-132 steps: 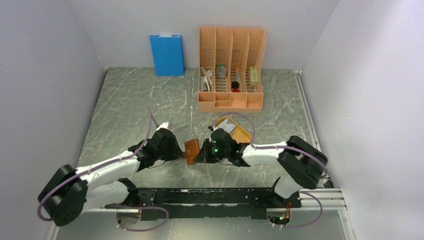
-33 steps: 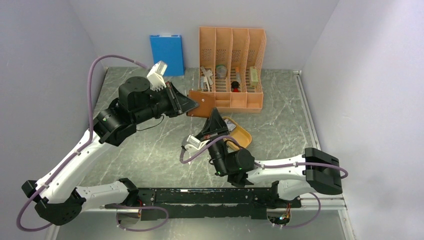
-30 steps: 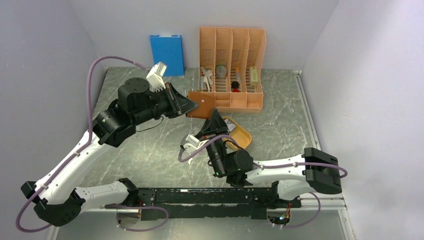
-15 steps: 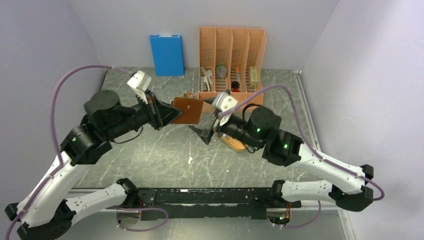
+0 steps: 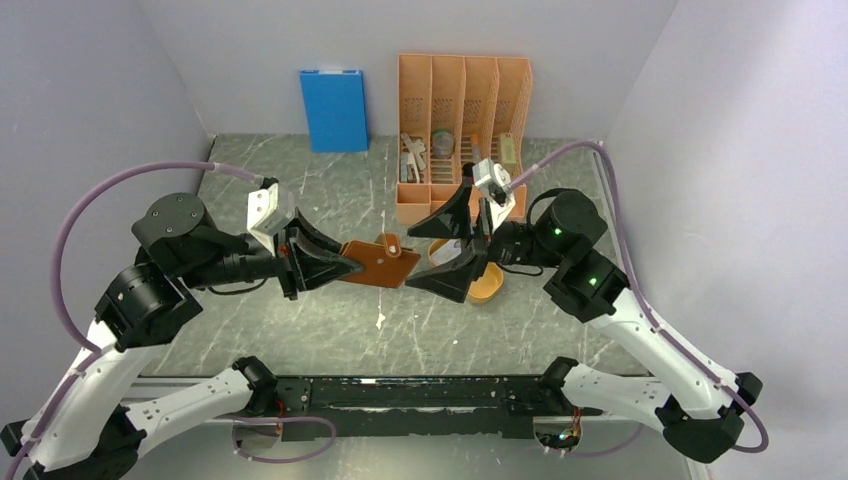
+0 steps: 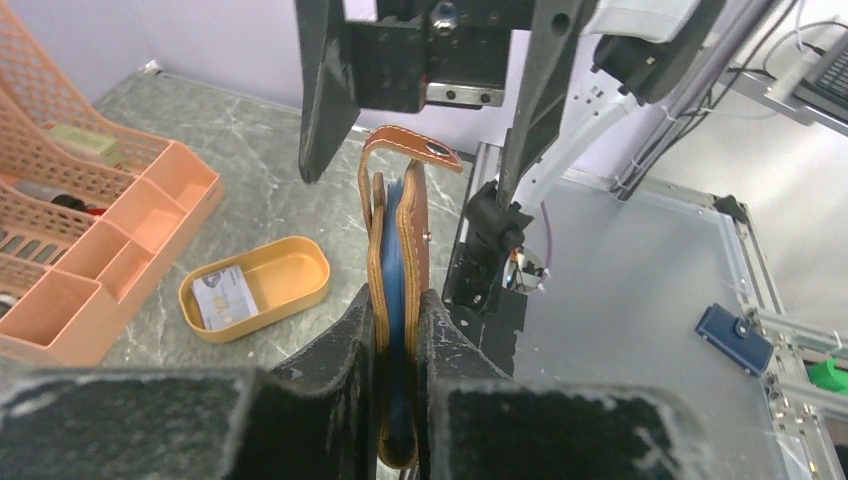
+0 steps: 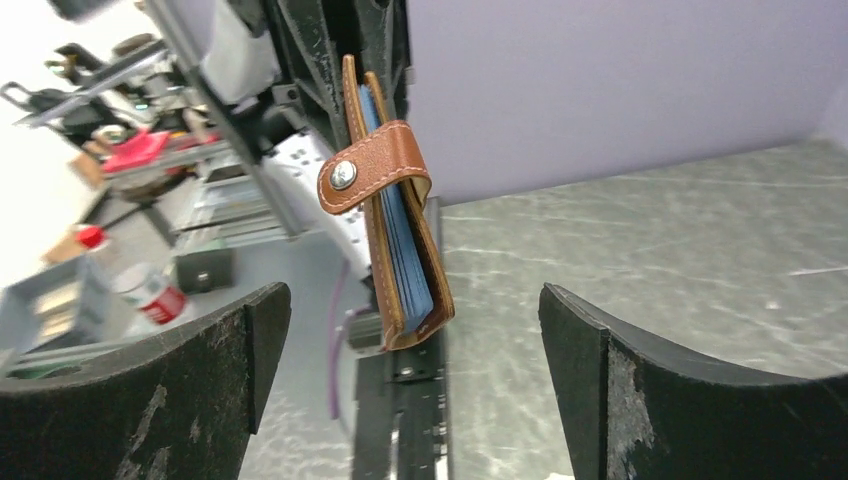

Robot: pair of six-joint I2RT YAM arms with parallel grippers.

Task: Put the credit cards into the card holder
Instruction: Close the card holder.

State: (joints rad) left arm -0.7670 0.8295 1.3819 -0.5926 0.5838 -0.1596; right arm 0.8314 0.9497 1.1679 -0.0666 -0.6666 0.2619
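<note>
My left gripper (image 5: 345, 268) is shut on the card holder (image 5: 378, 263), a brown leather folder with blue sleeves inside, held edge-up above the table's middle. In the left wrist view the holder (image 6: 400, 240) stands between my fingertips, its snap tab arching over the top. My right gripper (image 5: 428, 252) faces it from the right, wide open and holding nothing. The holder's free end (image 7: 385, 230) sits at the mouth of those fingers, touching neither. One pale credit card (image 6: 222, 297) lies in the orange oval tray (image 6: 295, 272).
The oval tray (image 5: 484, 287) is partly hidden under my right gripper. A tall orange desk organizer (image 5: 462, 140) with small items stands at the back, and a blue box (image 5: 333, 108) leans on the back wall. Walls close in both sides.
My right gripper opened wide and swung round to the right of the holder. The left arm lifted the holder up from near the table, staying over the table's middle.
</note>
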